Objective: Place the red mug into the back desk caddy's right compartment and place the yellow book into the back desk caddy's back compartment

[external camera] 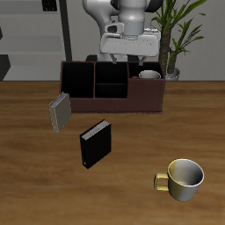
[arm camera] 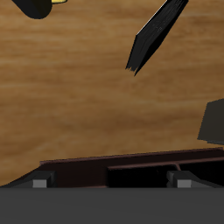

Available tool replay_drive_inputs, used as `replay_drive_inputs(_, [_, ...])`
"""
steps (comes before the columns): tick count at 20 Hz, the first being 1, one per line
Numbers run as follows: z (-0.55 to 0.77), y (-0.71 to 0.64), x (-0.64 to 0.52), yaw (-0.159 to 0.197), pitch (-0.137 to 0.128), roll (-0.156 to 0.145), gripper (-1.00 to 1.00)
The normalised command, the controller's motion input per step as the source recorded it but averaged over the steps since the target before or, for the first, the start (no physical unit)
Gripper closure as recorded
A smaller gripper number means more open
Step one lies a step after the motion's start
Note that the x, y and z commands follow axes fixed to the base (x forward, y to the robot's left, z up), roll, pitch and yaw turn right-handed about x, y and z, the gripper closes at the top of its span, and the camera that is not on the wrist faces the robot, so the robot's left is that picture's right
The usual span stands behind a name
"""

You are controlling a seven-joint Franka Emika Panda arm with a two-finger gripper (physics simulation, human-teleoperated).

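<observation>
The back desk caddy (external camera: 112, 104) is a long dark reddish-brown box at the back of the table. The red mug (external camera: 149, 76) stands inside its wide end compartment, with only its top showing. The yellow book (external camera: 60, 112), grey-tan, stands tilted on the table beside the caddy's other end, and also shows in the wrist view (arm camera: 211, 122). My gripper (external camera: 123, 60) hangs open and empty just above the caddy's back edge. In the wrist view the gripper (arm camera: 109, 184) has its fingers (arm camera: 39, 184) spread wide over the caddy's wall (arm camera: 114, 166).
A black book (external camera: 96, 143) stands upright on the table in front of the caddy and shows in the wrist view (arm camera: 157, 35). A yellow-gold mug (external camera: 182, 178) sits near the table's front edge. A potted plant (external camera: 176, 35) stands behind the caddy.
</observation>
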Motion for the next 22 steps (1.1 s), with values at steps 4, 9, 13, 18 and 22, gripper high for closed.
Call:
replay_drive_inputs(4, [0.04,-0.03,0.29,0.050,-0.006,-0.031,-1.00])
replay_drive_inputs(9, [0.10,-0.27,0.36,-0.023,0.004,-0.052,-1.00])
replay_drive_inputs(13, [-0.03,-0.25,0.40,0.003,0.032,-0.024,-1.00])
replay_drive_inputs(18, [-0.02,-0.22,0.35,-0.003,0.018,-0.009,-1.00])
replay_drive_inputs(22, [-0.08,-0.29,0.25,-0.009,0.030,-0.050,-1.00])
